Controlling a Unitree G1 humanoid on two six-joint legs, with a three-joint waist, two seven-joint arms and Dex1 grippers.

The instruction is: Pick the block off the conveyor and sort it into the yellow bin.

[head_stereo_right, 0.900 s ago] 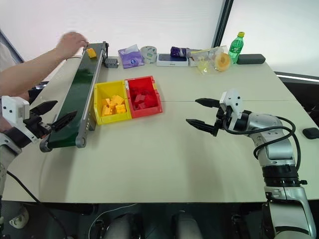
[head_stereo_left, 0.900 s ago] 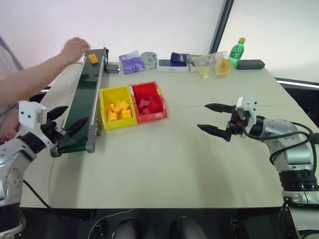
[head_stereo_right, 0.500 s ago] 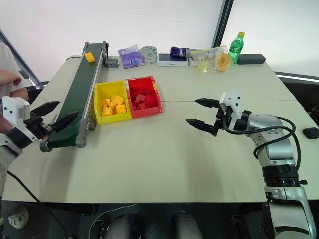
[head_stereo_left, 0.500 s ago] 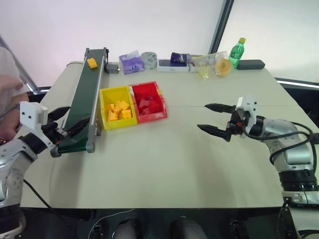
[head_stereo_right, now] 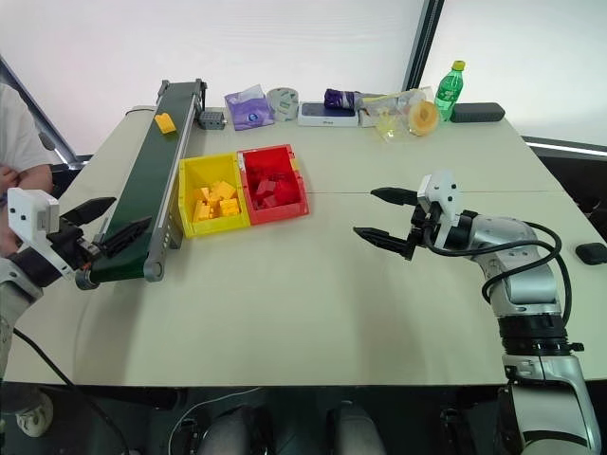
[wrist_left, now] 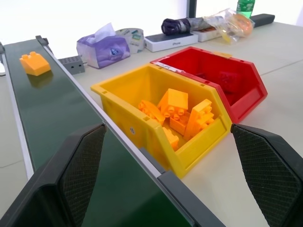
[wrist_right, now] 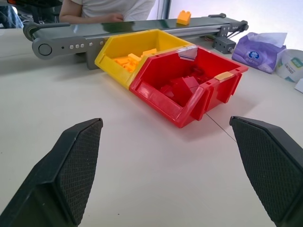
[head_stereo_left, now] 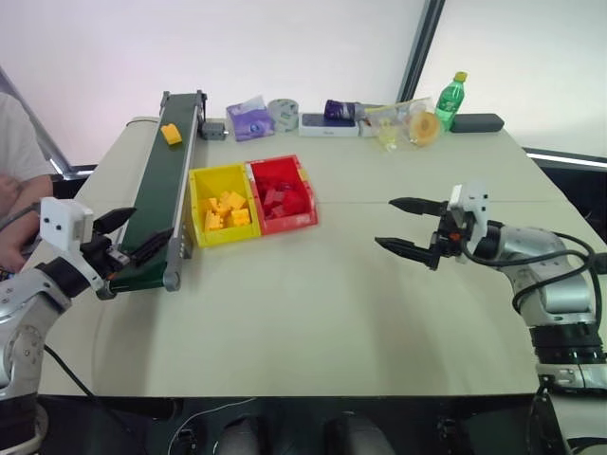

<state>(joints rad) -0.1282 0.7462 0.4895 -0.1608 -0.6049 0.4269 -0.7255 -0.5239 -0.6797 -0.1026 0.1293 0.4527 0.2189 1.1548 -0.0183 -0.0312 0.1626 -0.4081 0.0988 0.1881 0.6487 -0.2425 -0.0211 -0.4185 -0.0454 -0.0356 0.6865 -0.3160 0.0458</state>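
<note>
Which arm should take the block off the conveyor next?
Left, probably. The left gripper is open at the near end of the conveyor, with the block farther up the belt. The right gripper, also open, hangs over bare table, across the yellow bin and red bin.

The block is sitting on the conveyor's far end. The yellow bin is lying right of the conveyor, the red bin touching its right side.
</note>
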